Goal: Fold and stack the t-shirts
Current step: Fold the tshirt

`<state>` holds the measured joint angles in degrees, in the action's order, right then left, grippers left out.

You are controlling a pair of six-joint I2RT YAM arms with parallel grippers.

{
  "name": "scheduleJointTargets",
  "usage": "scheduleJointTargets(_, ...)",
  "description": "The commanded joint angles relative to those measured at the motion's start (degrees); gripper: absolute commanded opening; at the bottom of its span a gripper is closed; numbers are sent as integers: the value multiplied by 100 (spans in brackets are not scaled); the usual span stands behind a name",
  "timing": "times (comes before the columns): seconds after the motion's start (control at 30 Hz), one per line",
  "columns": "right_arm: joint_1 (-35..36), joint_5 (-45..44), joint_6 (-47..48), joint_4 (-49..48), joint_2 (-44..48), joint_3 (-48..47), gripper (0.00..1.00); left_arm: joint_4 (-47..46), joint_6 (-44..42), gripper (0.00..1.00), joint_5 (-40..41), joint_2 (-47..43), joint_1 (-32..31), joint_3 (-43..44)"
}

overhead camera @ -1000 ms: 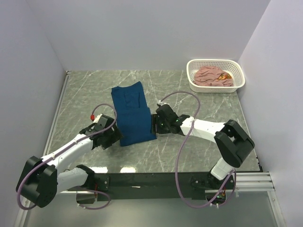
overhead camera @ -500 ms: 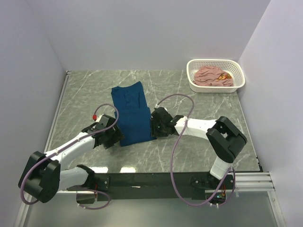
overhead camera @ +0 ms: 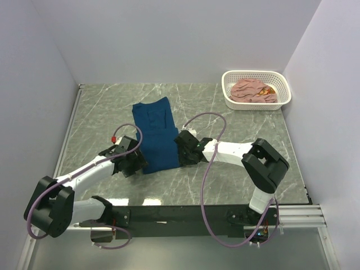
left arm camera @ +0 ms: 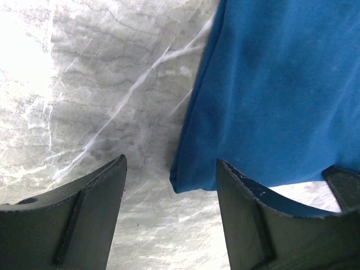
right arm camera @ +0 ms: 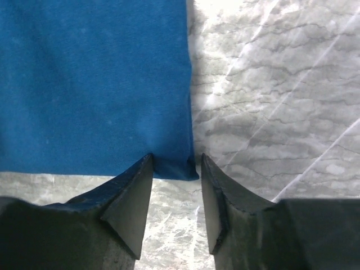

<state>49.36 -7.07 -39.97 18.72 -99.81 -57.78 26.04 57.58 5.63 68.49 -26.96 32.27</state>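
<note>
Top external view: navy t-shirt (overhead camera: 155, 132) flat on grey marble table (overhead camera: 101, 107), folded into a long narrow strip running away from the arm bases, far end leaning a little left. Both arms stretched low over the tabletop to the strip's near end: left gripper (overhead camera: 138, 164) at the near left corner, right gripper (overhead camera: 181, 158) at the near right corner. Far right corner of the table: pink t-shirt (overhead camera: 250, 90) crumpled inside white perforated basket (overhead camera: 284, 84), well apart from the navy one, a speck of orange showing among its folds.

Left wrist view: jaws spread wide, straddling the cloth's corner, one over bare marble, the other at the blue hem; nothing clamped between them, cloth lying flat.

Right wrist view: jaws parted by a narrower gap, the hem corner lying between the two tips. One tip on or just above the hem; cannot tell which. Cloth smooth and unlifted, a strip of marble visible between the tips below the hem.
</note>
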Motion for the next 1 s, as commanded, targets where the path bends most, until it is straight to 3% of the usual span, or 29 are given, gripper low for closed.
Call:
scheduleJointTargets(0.0,12,-242,-91,624,-311,74,45,-29,-177,69,-97,86,7,200)
scheduleJointTargets(0.17,12,-198,-29,677,-346,56,31,41,-151,69,-79,208,-90,262)
scheduleJointTargets(0.27,21,-128,-29,668,-346,82,3,85,-133,69,-45,322,-178,358)
scheduleJointTargets(0.3,12,-128,-29,651,-355,91,0,94,-133,69,-18,358,-204,385)
scheduleJointTargets(0.53,21,-66,24,607,-293,109,0,217,-98,64,105,709,-433,648)
scheduleJointTargets(0.97,12,-5,77,598,-223,127,0,648,-115,46,351,1377,-661,868)
